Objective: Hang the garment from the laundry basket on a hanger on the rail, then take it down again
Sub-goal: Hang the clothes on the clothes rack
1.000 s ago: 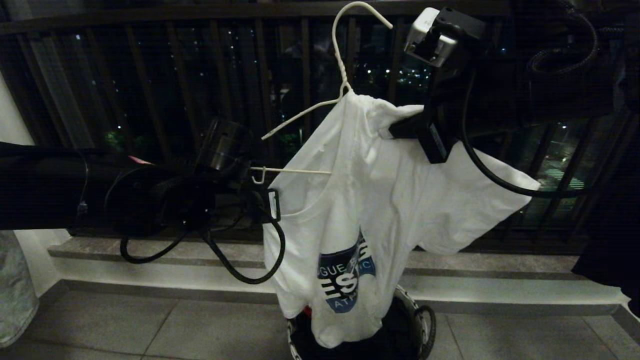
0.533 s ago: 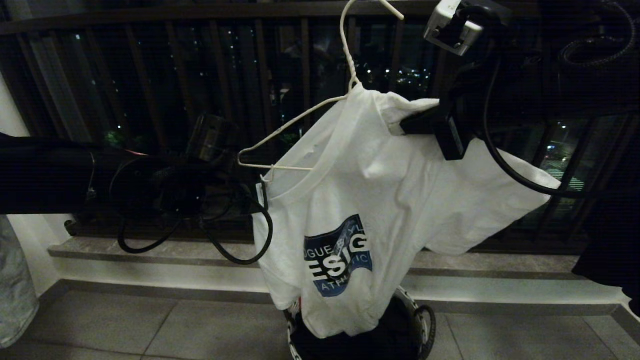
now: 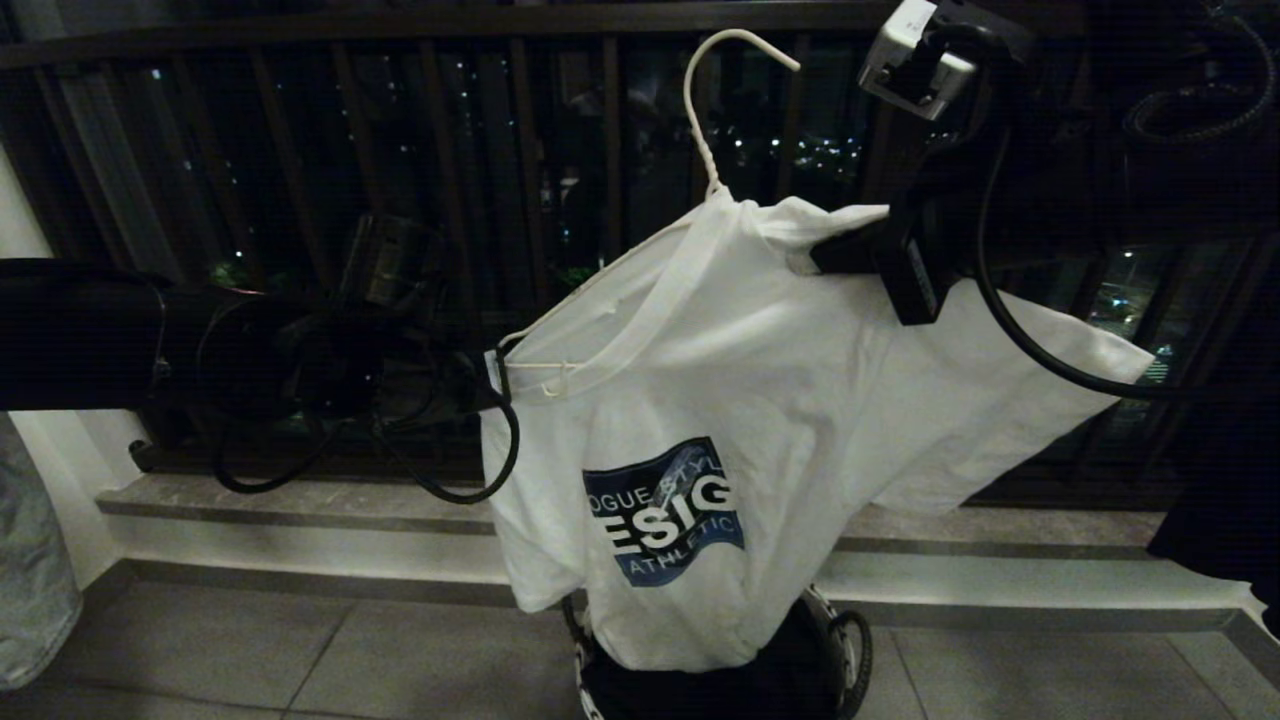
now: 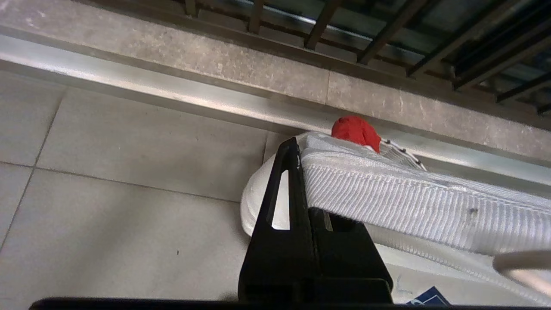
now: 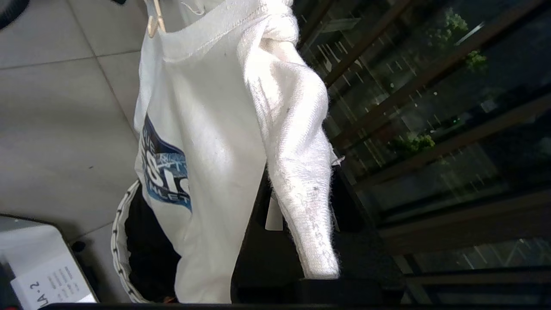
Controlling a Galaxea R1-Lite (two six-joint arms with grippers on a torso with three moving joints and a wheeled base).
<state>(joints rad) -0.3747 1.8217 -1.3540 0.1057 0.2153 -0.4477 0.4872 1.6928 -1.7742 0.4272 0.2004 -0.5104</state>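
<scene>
The garment, a white T-shirt with a blue chest print, hangs on the white wire hanger above the laundry basket. My left gripper is shut on the ribbed collar, which is stretched over the hanger's left end. In the left wrist view the left gripper pinches that collar. My right gripper is shut on the bunched right shoulder. In the right wrist view the right gripper clamps a fold of the garment above the basket. The rail is out of view.
The dark balcony railing stands close behind, above a stone ledge and tiled floor. A pale denim garment hangs at the far left. A red item lies in the basket. A white labelled box sits near it.
My left gripper has pulled the collar leftward and slightly up, over the hanger's bare left end. The shirt front has spread and the print shows flat. The right gripper rose a little.
</scene>
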